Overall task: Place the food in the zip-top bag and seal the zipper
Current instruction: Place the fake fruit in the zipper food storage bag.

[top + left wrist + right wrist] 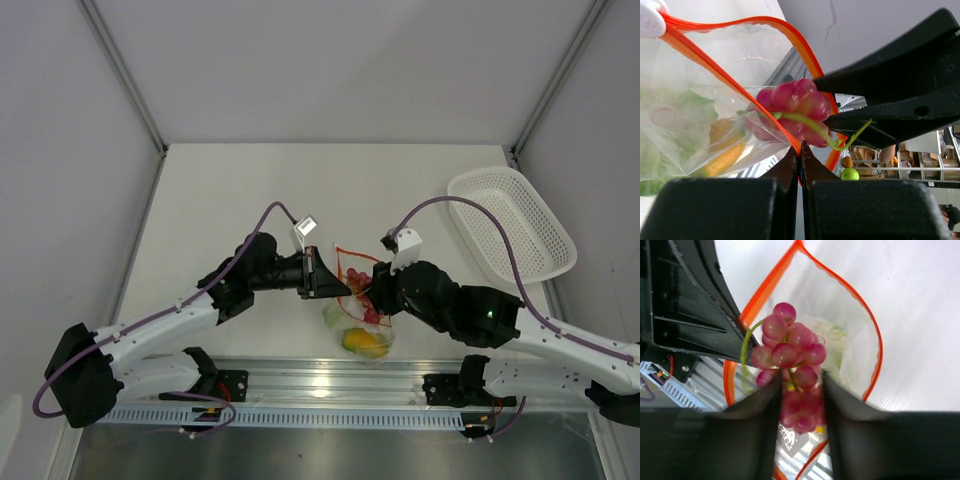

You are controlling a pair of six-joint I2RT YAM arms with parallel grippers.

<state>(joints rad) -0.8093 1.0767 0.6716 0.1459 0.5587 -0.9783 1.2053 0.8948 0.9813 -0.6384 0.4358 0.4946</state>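
- The small crinkly clear plastic zip-top bag [745,55] hangs at the near middle of the white table [230,190], between the two arms, with its mouth open.
- The left gripper [800,155] is fully closed; its fingers pinch the thin orange-red zipper strip [766,288] at the left edge of the bag mouth.
- The right gripper [801,379] comes from the right side. Its jaws stand narrow, and the dark red grape bunch [790,347] sits between them, touching both fingers.
- The grape bunch is at the open mouth, inside the loop of the zipper strip, with its green stem bending to the side.
- The yellow-orange toy fruit [365,343] lies at the bottom of the bag, on the near side.
- The green toy piece [331,318] is also inside the bag, just left of the fruit.
- The white oval mesh basket [520,215] stands at the right edge of the table, well apart from the bag.
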